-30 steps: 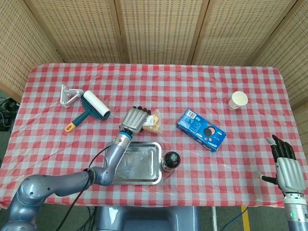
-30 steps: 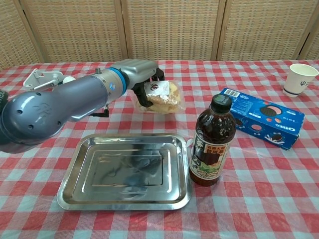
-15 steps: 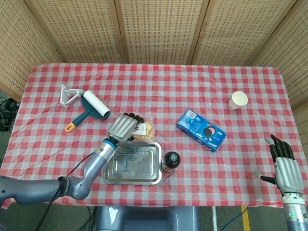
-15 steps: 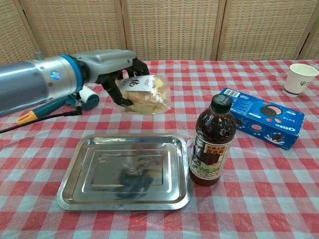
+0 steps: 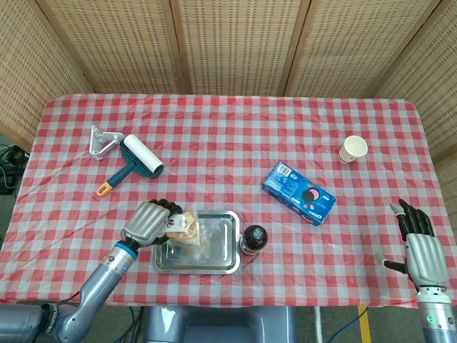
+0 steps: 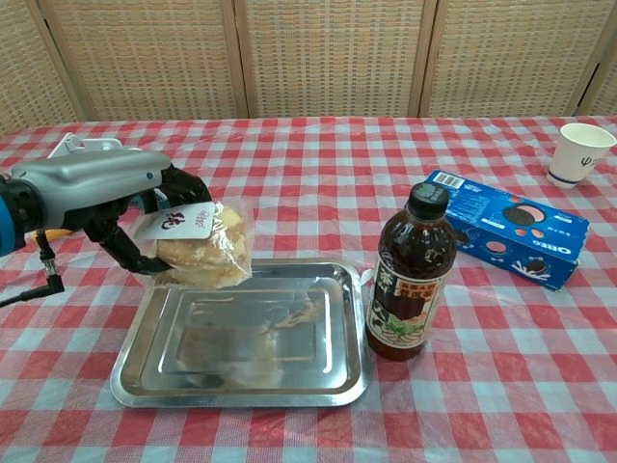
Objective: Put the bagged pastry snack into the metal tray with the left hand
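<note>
**Bagged pastry held over the tray's left end**

Over at the far left of the table, well away from the rectangular shiny metal tray [image 6: 241, 386], sit a white metal bracket [image 5: 100, 138] and a white lint roller with a teal and orange handle [image 5: 133, 163]; in the chest view only a corner of the bracket peeks out behind the arm. Now the grey left hand [image 6: 130, 207]: fingers curled around the clear bag of golden pastry snacks [image 6: 201, 247], grasping it at its left end, white label facing up. The bag hangs above the tray's left rim, its long axis running roughly left to right, the free end pointing towards the tray's middle. Whether its underside touches the tray I cannot tell; the head view blurs bag and tray together. Just right of the tray stands the dark brown drink bottle with a black cap [image 6: 411, 275], upright. Further right of the tray lies a blue cookie box [image 6: 509, 227], then a white paper cup [image 6: 579, 152], cut by the frame edge in the chest view. Far right of the tray, at the table's near edge, the right hand [image 5: 421, 251] hovers with fingers apart, holding nothing.
</note>
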Robot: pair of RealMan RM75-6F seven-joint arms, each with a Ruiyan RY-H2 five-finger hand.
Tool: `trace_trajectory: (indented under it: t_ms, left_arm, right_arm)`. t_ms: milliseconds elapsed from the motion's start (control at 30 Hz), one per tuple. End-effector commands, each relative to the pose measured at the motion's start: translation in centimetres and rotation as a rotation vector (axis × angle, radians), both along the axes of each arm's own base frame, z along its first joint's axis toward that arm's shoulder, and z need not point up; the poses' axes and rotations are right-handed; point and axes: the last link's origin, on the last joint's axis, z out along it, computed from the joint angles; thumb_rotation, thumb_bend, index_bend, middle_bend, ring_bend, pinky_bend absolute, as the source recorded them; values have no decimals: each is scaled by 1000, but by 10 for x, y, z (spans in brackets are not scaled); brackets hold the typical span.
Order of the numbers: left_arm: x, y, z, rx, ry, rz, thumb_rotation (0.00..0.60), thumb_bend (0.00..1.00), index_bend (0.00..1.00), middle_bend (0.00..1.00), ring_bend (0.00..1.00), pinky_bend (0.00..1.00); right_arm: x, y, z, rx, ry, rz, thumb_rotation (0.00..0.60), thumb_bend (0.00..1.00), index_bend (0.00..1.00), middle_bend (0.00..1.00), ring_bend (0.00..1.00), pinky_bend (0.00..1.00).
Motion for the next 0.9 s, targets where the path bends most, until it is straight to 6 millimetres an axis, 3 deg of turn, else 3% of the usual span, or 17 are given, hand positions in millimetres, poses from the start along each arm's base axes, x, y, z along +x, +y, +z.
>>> trace_trajectory:
  t_ms: [33, 267, 467, 667, 900]
  left_arm:
    - [-3, -3, -9, -13, 0, 6, 600, 479, 572, 323, 263, 339]
    - [-4, -6, -26, -39, -5, 15, 600, 475, 554, 314, 262, 320]
    - [-1, -12, -44, -94, 15, 10, 600, 420, 474, 218, 186, 243]
    - [1, -15, -49, -104, 16, 13, 600, 311, 285, 13, 8, 33]
    - [3, -14, -43, -77, -7, 12, 600, 229, 124, 0, 0, 0]
  right_arm:
    - [1, 1, 1, -3, 0, 2, 600, 78, 39, 0, 0, 0]
    - [0, 1, 1, -6, -2, 1, 600, 77, 39, 0, 0, 0]
    - [-1, 1, 2, -10, -2, -2, 600, 77, 39, 0, 0, 0]
    - [-1, 1, 3, -19, -3, 1, 600, 77, 39, 0, 0, 0]
    - [-1, 2, 2, -19, -3, 1, 600, 77, 39, 0, 0, 0]
